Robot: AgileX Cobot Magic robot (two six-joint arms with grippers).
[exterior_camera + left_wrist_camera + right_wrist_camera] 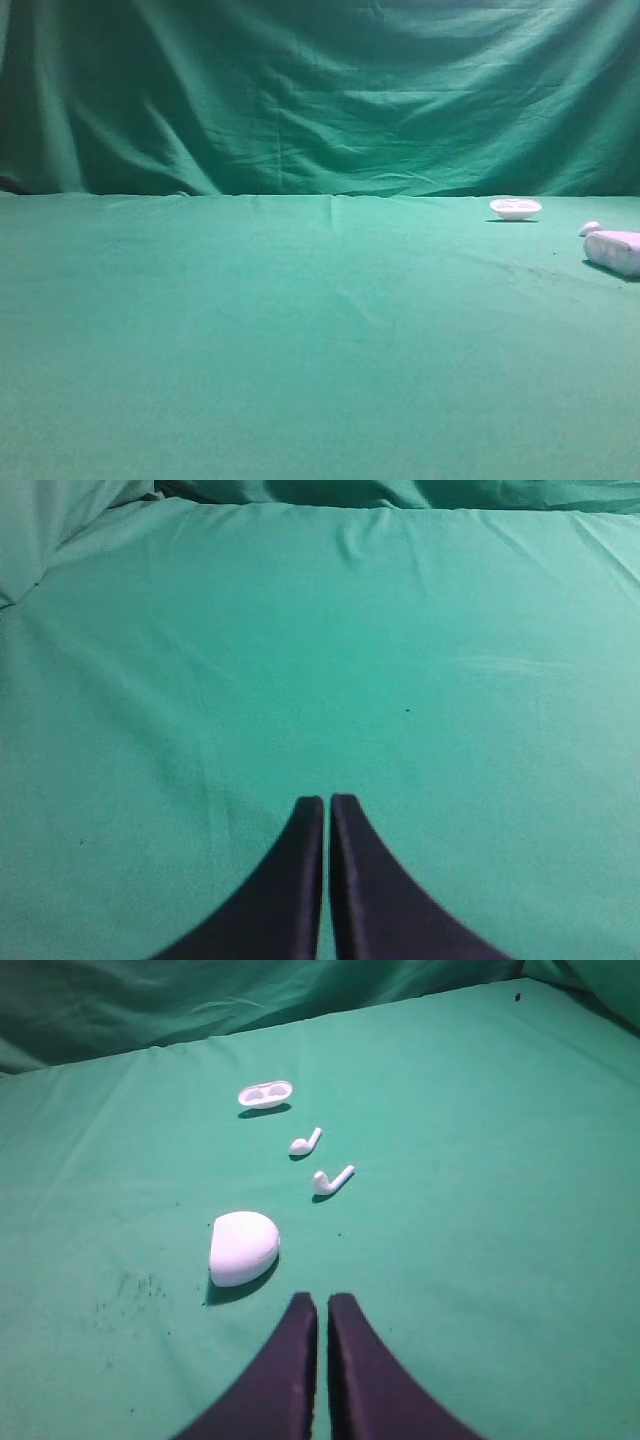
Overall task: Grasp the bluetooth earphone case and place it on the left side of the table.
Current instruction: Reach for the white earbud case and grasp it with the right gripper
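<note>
The white rounded bluetooth earphone case [615, 251] lies on the green table [300, 330] at the far right edge of the high view. In the right wrist view the case [243, 1247] lies just ahead and left of my right gripper [322, 1302], whose dark jaws are shut and empty, apart from it. My left gripper [327, 802] is shut and empty over bare green cloth [320, 660]. Neither gripper shows in the high view.
A small shallow white dish [515, 208] sits at the back right, also in the right wrist view [265, 1094]. Two loose white earbuds [305, 1142] [331, 1180] lie between dish and case. A tiny white piece [590, 228] lies by the case. A green curtain [320, 90] hangs behind.
</note>
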